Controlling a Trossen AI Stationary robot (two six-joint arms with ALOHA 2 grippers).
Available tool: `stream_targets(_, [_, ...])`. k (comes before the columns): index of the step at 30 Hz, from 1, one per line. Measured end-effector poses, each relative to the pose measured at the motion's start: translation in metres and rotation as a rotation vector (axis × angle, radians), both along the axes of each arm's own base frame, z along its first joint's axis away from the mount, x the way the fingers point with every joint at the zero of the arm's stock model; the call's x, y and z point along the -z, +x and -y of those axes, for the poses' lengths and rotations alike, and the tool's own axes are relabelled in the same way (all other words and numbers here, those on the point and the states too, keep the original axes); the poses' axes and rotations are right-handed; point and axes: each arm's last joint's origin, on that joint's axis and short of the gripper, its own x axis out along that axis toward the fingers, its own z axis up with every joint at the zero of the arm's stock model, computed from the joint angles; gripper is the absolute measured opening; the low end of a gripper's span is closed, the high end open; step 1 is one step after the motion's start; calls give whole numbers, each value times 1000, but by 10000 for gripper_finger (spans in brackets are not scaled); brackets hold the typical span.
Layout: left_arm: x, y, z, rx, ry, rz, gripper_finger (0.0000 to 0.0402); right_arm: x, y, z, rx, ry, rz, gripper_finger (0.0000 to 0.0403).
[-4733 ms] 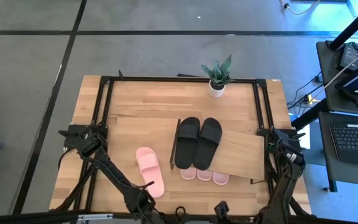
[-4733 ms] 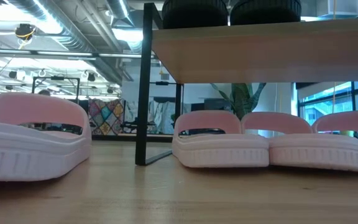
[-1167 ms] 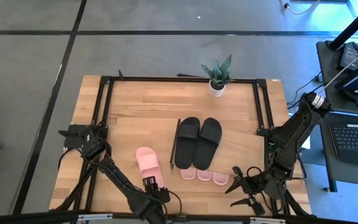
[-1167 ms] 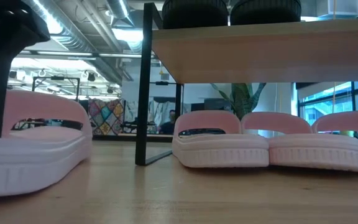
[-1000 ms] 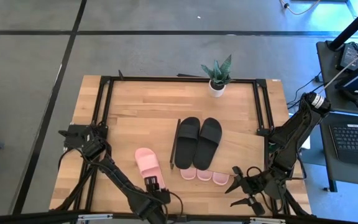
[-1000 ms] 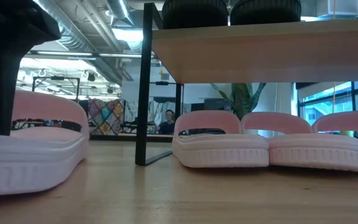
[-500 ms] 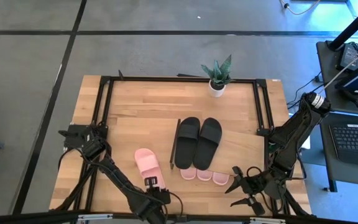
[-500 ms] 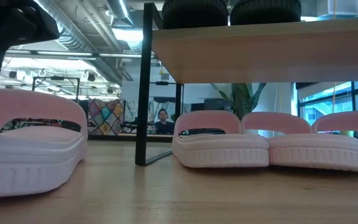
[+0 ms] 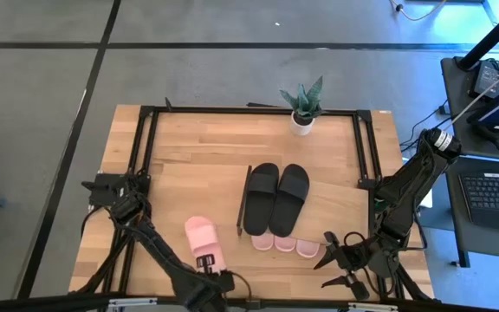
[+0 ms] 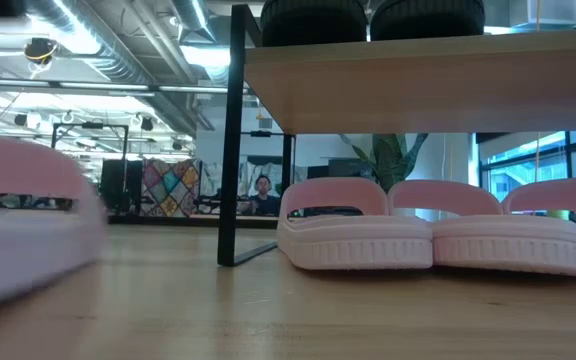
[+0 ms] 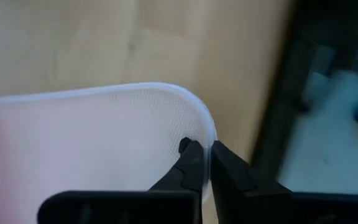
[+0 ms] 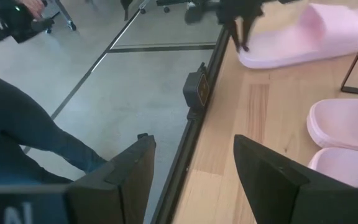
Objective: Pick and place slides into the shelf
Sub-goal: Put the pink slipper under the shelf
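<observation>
Left gripper (image 9: 208,270) is seen at the lower centre-left of the high view, fingers (image 11: 191,163) pinched on the heel rim of a loose pink slide (image 9: 200,239); that slide is blurred at the left edge of the low view (image 10: 23,225).

Right gripper (image 9: 340,260) is held at the lower right of the high view, fingers (image 12: 120,180) spread, nothing between them.

Just left of it, three pink slides are tucked under the shelf (image 9: 336,212), heels showing at the shelf's near edge.

A black pair (image 9: 276,198) is set side by side on the shelf top, mid-frame.

A potted plant (image 9: 303,106) is placed at the table's (image 9: 197,147) far edge, upper centre.

A seated person (image 10: 261,195) is visible in the room behind, in the low view.
</observation>
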Motion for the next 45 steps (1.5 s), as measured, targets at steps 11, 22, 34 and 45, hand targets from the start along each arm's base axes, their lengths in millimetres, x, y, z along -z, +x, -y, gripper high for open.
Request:
stream_targets(11, [-109, -19, 21, 55, -152, -3, 2, 0, 0, 0, 0, 1, 1, 218])
stream_targets(22, [-162, -38, 1, 74, -122, 105, 1, 0, 5, 4, 25, 3, 3, 218])
stream_targets(34, [-188, -36, 15, 307, -236, 307, 0, -1, 14, 10, 226, 300, -151, 218])
stream_targets(45, [-214, -19, 32, 588, -238, 684, 0, -14, 20, 7, 235, 500, -103, 218])
